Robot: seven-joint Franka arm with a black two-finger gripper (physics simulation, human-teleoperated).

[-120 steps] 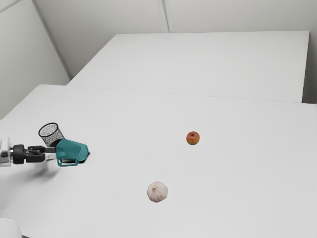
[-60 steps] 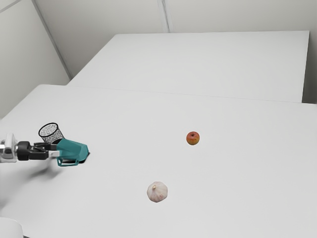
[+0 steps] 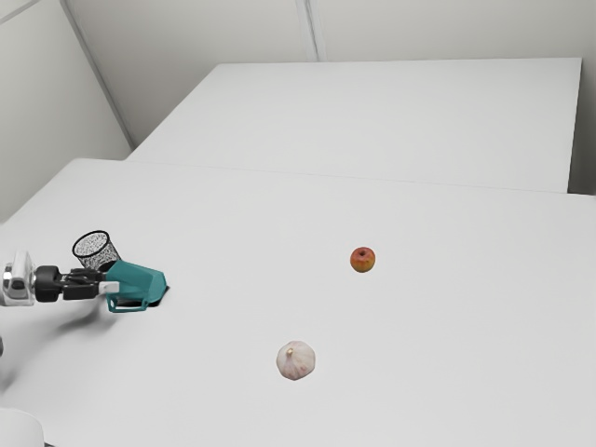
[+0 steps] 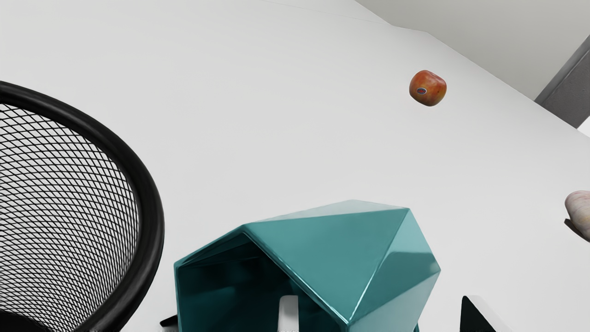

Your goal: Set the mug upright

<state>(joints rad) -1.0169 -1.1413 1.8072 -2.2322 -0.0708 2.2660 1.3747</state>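
The mug (image 3: 142, 279) lies on its side at the exterior view's left. Our gripper (image 3: 110, 279) has its fingers spread wide. A black mesh cup (image 3: 97, 251) crowds us; the apple (image 3: 363, 260) and garlic (image 3: 296, 360) are well apart.

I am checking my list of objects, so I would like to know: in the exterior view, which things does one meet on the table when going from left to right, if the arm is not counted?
Mesh cup → mug → garlic → apple.
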